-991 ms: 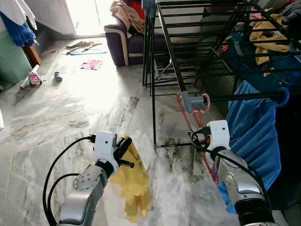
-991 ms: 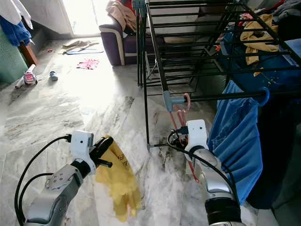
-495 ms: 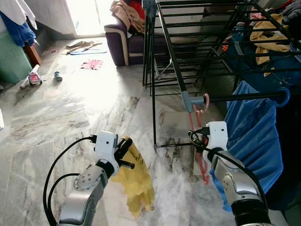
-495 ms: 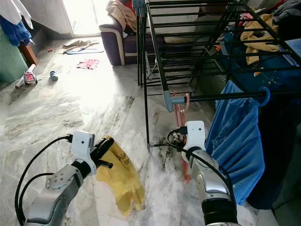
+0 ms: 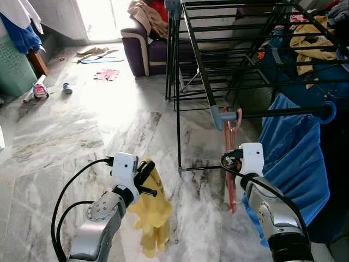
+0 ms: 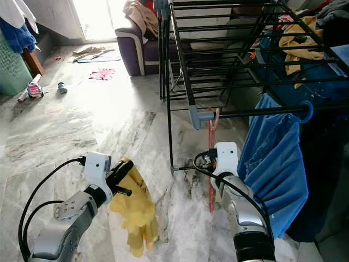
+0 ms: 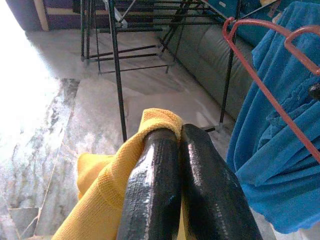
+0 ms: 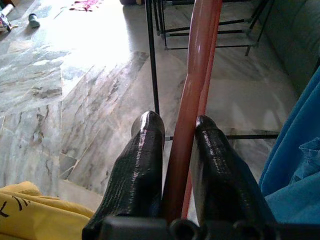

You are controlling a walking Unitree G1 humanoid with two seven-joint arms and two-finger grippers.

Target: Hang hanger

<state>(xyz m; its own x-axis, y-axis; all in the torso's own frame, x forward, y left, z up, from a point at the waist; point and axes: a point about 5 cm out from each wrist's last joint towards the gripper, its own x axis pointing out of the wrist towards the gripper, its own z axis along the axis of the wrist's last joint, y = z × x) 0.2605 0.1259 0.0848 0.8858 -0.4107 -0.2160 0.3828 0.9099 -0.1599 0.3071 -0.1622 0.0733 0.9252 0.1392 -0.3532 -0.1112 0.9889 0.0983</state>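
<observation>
A pink hanger (image 5: 229, 180) dangles almost straight down, its hook (image 5: 235, 117) over the black drying rack's (image 5: 199, 60) rod beside a grey joint. My right gripper (image 8: 177, 132) is open around the hanger's (image 8: 197, 60) thin body, one finger on each side. My left gripper (image 5: 146, 169) sits low over the marble floor, shut on a yellow cloth (image 5: 151, 215) that droops beneath it. In the left wrist view the cloth (image 7: 100, 195) wraps over the closed fingertips (image 7: 160, 145).
A blue garment (image 5: 294, 158) hangs on the rack just right of the hanger. More clothes lie in a pile behind the rack. A purple armchair (image 5: 143, 46) stands behind, with small items scattered on the floor (image 5: 82, 120) at the far left.
The hanger has swung from a slanted spread to nearly vertical under the rod. The yellow cloth has swayed beneath my left gripper. Both arms have barely moved.
</observation>
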